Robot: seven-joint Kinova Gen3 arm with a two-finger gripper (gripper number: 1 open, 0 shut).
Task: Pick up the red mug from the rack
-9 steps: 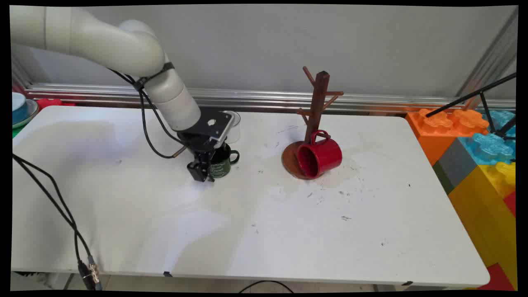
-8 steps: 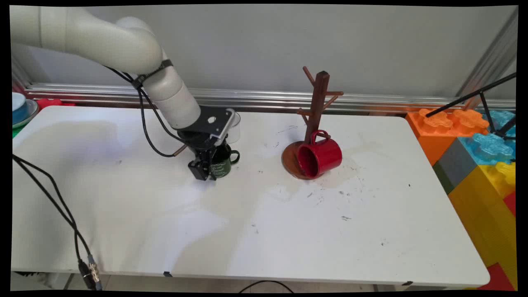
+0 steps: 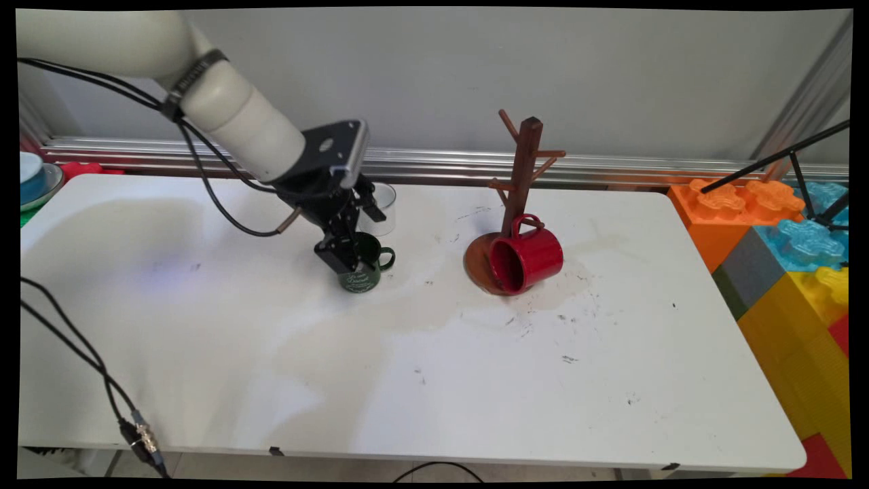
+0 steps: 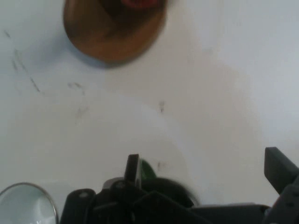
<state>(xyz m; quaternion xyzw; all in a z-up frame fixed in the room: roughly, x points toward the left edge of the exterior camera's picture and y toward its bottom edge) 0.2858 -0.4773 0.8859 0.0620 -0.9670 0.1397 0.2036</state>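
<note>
A dark green mug (image 3: 363, 270) stands upright on the white table (image 3: 434, 380), its handle pointing right. My gripper (image 3: 354, 231) hangs just above its left rim, tilted, with one finger (image 3: 338, 255) low beside the mug. In the hand view the fingers (image 4: 133, 169) stand wide apart and the gripper (image 4: 205, 170) is open, with a sliver of the green mug (image 4: 148, 170) by the left finger. A clear glass (image 3: 384, 204) stands right behind the hand, and the glass (image 4: 25, 205) shows at the lower left of the hand view.
A brown wooden mug tree (image 3: 523, 173) stands to the right, with a red mug (image 3: 528, 259) hanging by its handle from a low peg over the round base (image 4: 114, 32). Large coloured toy blocks (image 3: 781, 238) border the right edge. A blue dish (image 3: 30, 175) sits at the far left. Black cables (image 3: 88, 346) hang at the front left.
The hand has risen from table level beside the green mug to above its rim and tilted back. The mug stays on the table.
</note>
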